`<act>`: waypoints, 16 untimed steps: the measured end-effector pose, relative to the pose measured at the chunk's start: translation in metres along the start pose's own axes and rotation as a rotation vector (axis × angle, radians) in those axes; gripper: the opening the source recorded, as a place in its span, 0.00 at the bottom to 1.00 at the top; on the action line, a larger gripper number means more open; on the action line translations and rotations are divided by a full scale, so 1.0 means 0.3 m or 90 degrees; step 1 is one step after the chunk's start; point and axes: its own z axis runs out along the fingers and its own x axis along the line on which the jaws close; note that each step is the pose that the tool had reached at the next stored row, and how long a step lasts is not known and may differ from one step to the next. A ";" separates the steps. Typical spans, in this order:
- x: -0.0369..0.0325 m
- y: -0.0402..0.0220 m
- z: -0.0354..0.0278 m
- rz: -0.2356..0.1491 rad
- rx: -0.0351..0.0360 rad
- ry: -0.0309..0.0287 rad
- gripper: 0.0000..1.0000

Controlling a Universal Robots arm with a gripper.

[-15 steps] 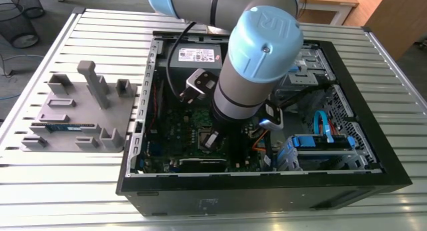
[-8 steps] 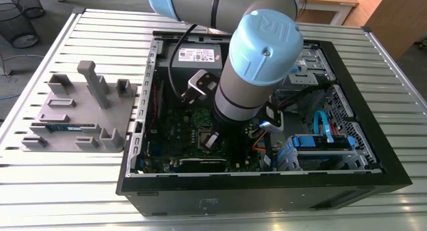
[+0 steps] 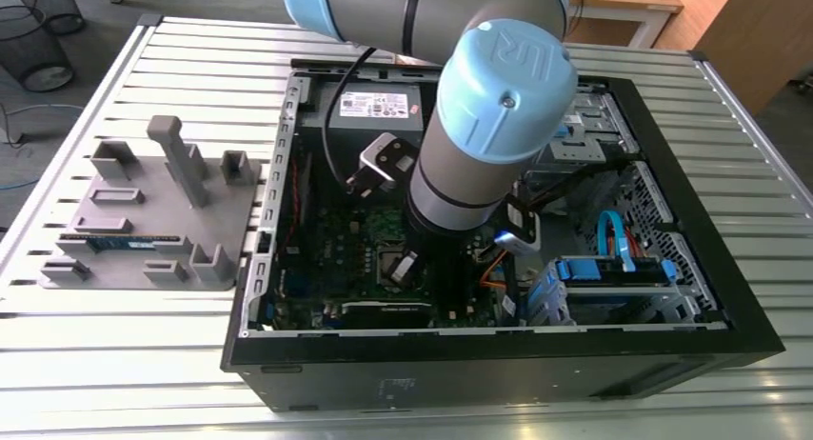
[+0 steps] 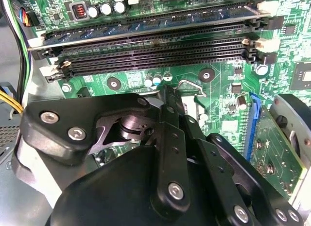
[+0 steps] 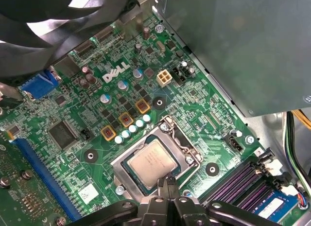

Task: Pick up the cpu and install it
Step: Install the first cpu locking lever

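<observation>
The arm reaches down into the open case, which lies on its side on a slatted table. Its wrist is low over the board, towards the near wall of the case. On the table at the exterior view's left, just beside the case, sits a grey plate with upright blocks. A memory stick stands on edge on it.

In the first wrist view the cpu lies flat and level in its socket on the green board, silver top uncovered and ringed by the socket's metal frame. The gripper stands at one edge of the cpu. Its two fingers are pressed together with nothing seen between them, and the tips overlap the frame's rim. Whether they touch the chip cannot be told. It grips nothing.

The second wrist view shows the gripper from behind its black linkage, the fingers meeting at a point beside a bent wire lever. Beyond lie the long black slots.

Beside the socket in the first wrist view are a black fan and a grey metal box.
</observation>
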 end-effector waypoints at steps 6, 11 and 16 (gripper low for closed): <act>-0.003 -0.003 0.000 0.000 -0.0003 0.0000 0.11; -0.003 -0.006 0.000 0.000 -0.0002 0.0001 0.11; 0.005 -0.014 0.000 0.000 -0.0007 -0.0008 0.11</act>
